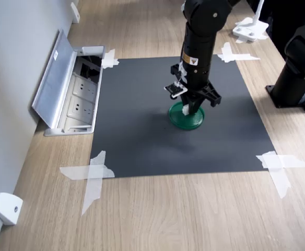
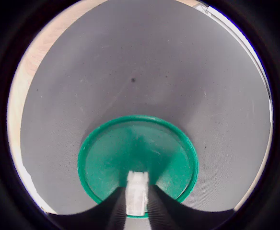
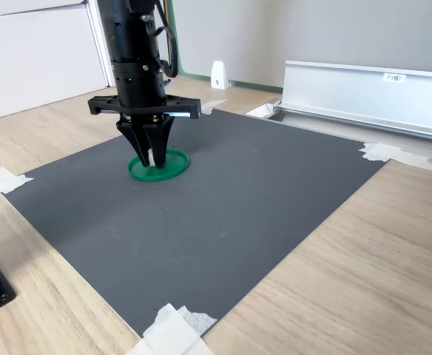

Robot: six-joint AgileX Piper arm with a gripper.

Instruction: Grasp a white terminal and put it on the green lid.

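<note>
Wrist view shows the dark mat (image 2: pixel 145 72) filling most of the frame over the wooden surface (image 2: pixel 32 67), with the green lid (image 2: pixel 145 143) at six o'clock on it. Directly above the lid, the hand (image 2: pixel 136 199) is opening around the white terminal (image 2: pixel 136 189), which sits between both fingers over the lid's six o'clock rim, apparently not touching it.

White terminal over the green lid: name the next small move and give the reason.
Probably lower slightly, then open the jaws further. The gripper is opening around the white terminal directly above the green lid; whether the terminal already touches the lid cannot be told.
</note>
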